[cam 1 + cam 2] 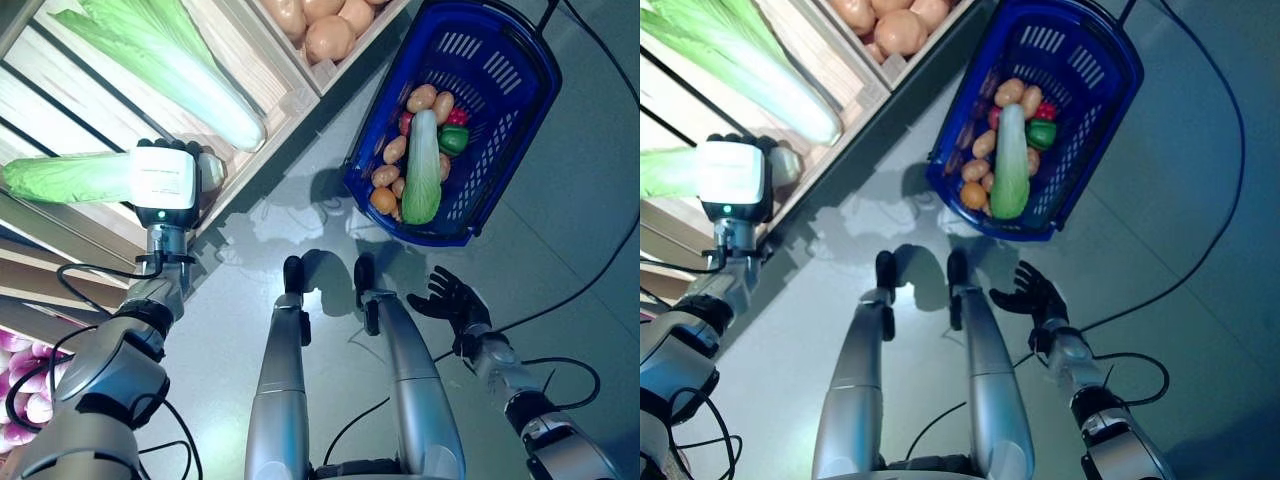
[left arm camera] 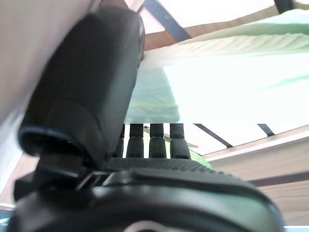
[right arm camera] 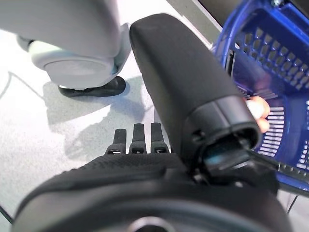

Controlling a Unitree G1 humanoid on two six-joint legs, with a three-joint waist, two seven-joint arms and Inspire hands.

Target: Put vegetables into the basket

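Grey floor [image 1: 560, 250] is stretching under the whole scene, with wooden shelves [image 1: 285, 95] running along the robot's left and a blue basket [image 1: 520, 60] sitting on the floor ahead and to the right. Left hand [image 1: 185, 150] is reaching onto a slatted shelf, mostly hidden in the eye views behind its white wrist block; its own wrist view is showing the fingers [image 2: 157, 142] curling under and the thumb pressing over a pale green napa cabbage [image 1: 65, 178], so the hand is gripping this cabbage while it is lying lengthwise on the shelf slats. Second napa cabbage [image 1: 165, 55] is lying on the shelf just beyond, apart from the hand. Bin of potatoes [image 1: 325, 25] is sitting at the far end of the shelving. Basket is already holding a long green-white cabbage [image 1: 423, 170] lying across potatoes, an orange piece, a green pepper [image 1: 453, 140] and something red. Right hand [image 1: 450, 297] is hanging low over the floor, near the basket but apart from it, fingers spread and relaxed, holding nothing.
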